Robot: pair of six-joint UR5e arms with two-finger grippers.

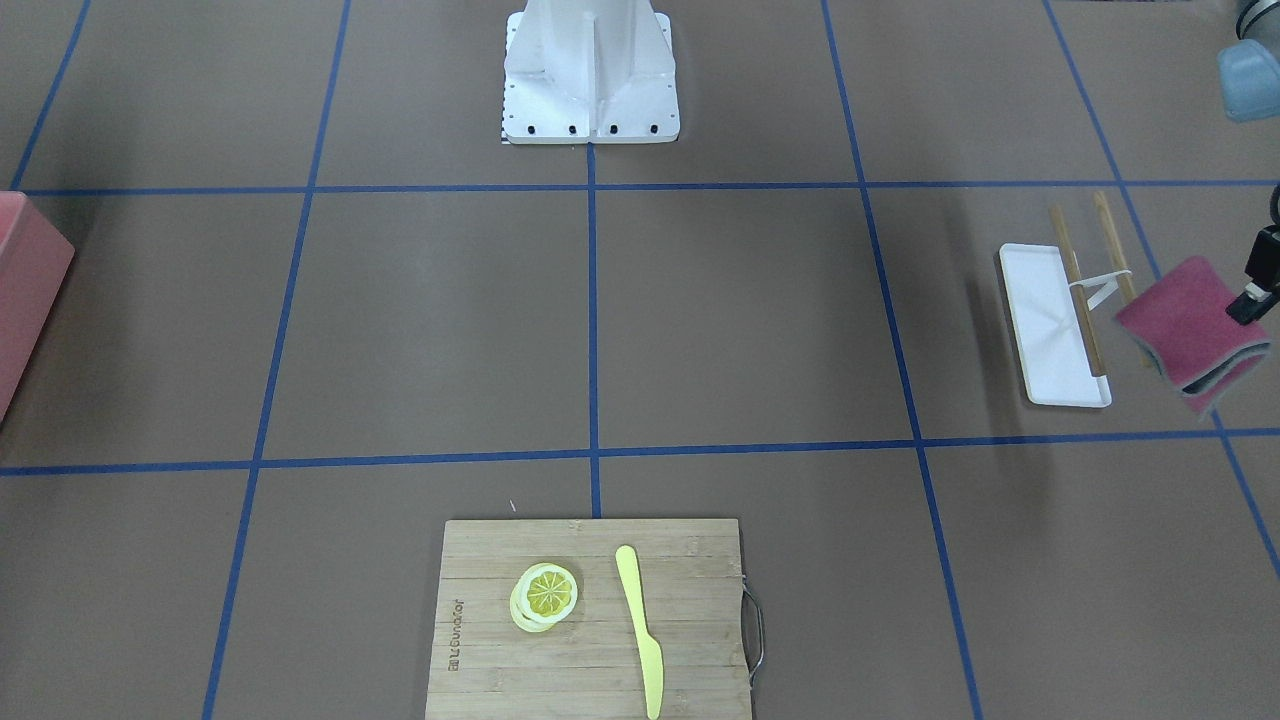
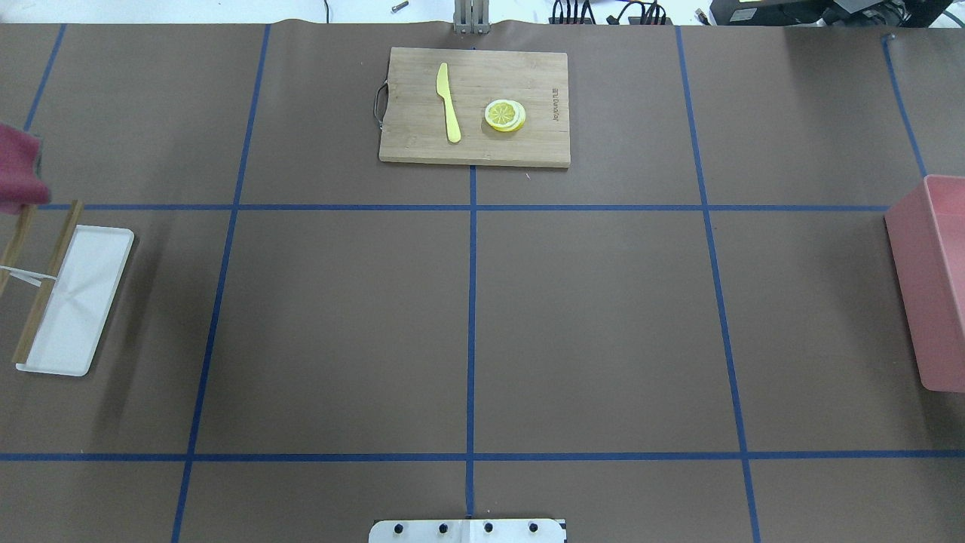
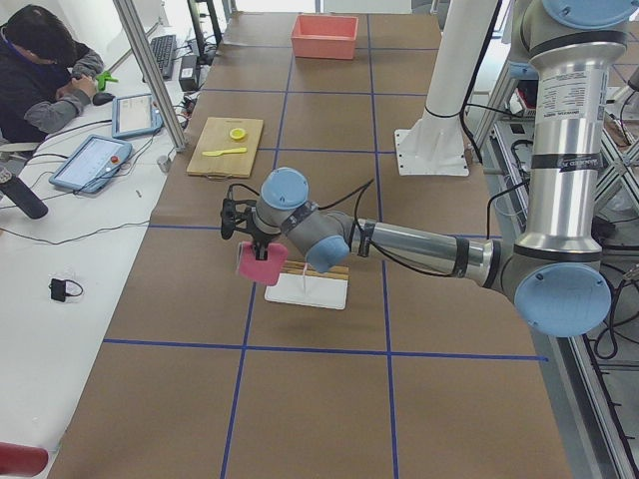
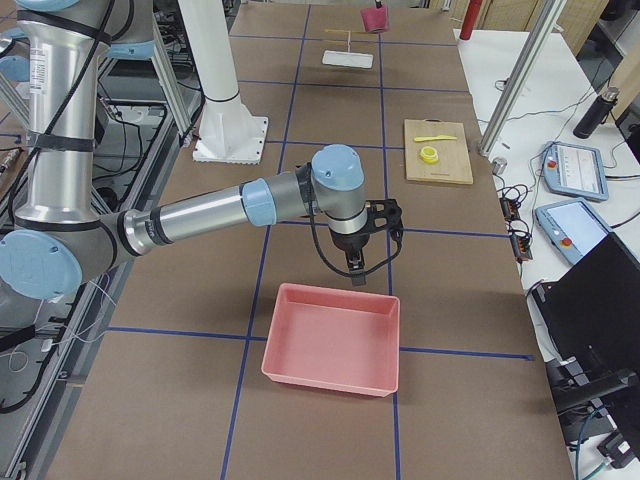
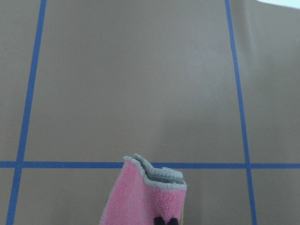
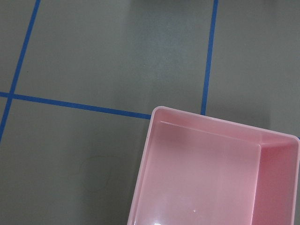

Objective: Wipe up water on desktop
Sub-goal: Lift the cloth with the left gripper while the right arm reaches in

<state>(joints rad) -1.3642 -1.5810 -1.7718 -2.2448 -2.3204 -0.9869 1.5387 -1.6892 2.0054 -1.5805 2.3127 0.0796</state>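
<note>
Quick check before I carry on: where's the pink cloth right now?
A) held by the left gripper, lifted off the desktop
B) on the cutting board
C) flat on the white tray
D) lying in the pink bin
A: the pink cloth hangs pinched in the left gripper, lifted off the desktop beside the white tray; the pink bin holds nothing.

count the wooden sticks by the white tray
2. One stick runs along the white tray's long edge; the other stick lies parallel just outside it, one end behind the pink cloth.
</note>
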